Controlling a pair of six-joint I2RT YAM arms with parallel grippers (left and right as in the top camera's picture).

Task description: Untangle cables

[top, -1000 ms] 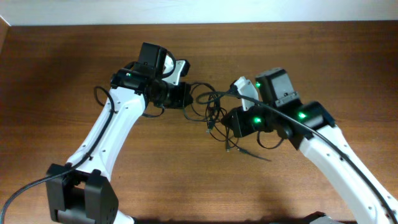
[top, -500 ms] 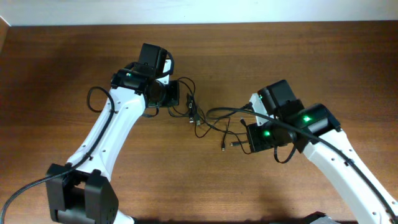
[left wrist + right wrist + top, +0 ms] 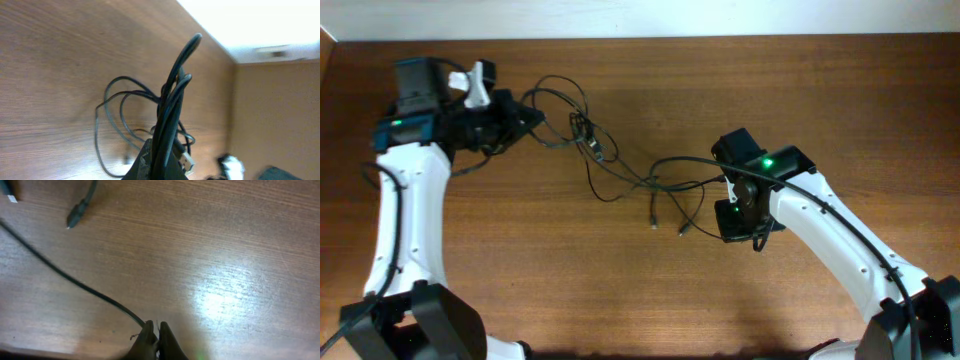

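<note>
Several thin black flexible cables [image 3: 167, 125] lie strung out in loose, crossing loops over the brown wooden desk [image 3: 60, 60], partly lifted at one end, small plug ends [image 3: 76, 216] resting free.

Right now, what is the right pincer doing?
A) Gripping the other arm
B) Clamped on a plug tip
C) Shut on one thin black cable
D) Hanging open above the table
C: in the right wrist view the right pincer is closed, with a single cable running out from between its tips across the wood, and the loose plug lies apart from it.
</note>
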